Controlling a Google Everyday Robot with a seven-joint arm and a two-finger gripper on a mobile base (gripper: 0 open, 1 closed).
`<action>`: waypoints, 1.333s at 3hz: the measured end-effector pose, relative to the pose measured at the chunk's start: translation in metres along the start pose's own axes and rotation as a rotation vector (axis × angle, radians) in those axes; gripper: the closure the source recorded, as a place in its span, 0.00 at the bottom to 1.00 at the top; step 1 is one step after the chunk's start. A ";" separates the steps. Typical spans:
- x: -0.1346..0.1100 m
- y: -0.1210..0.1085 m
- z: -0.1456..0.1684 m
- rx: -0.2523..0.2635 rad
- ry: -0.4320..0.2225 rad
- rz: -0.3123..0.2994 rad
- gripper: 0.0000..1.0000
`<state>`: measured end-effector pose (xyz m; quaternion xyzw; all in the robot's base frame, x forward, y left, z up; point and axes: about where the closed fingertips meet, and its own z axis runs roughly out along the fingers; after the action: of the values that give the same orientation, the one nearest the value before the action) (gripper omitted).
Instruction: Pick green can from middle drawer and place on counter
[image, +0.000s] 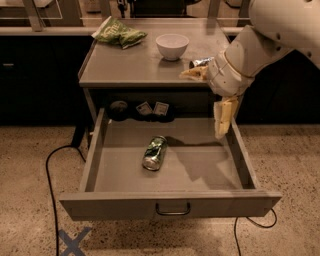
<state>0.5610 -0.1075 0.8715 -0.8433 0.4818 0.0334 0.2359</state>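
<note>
The green can (154, 152) lies on its side on the floor of the open middle drawer (94, 159), slightly left of centre. The drawer is pulled fully out, and its dark handle (172, 210) faces me. My gripper (223, 120) hangs pointing down over the drawer's right side, near the right wall, above and to the right of the can and apart from it. It holds nothing that I can see. The grey counter (130, 65) is above the drawer, and my arm reaches in across its right edge.
On the counter are a green chip bag (119, 32) at the back left, a white bowl (172, 46) and a silver can by my wrist. Small items (152, 108) sit in the recess behind the drawer. A cable (50, 170) and blue tape cross (74, 241) lie on the floor.
</note>
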 end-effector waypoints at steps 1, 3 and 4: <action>-0.003 -0.017 0.041 -0.025 -0.069 -0.153 0.00; 0.000 -0.013 0.124 -0.035 -0.283 -0.170 0.00; -0.010 -0.009 0.158 -0.053 -0.375 -0.160 0.00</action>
<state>0.5902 -0.0276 0.7380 -0.8640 0.3597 0.1835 0.3008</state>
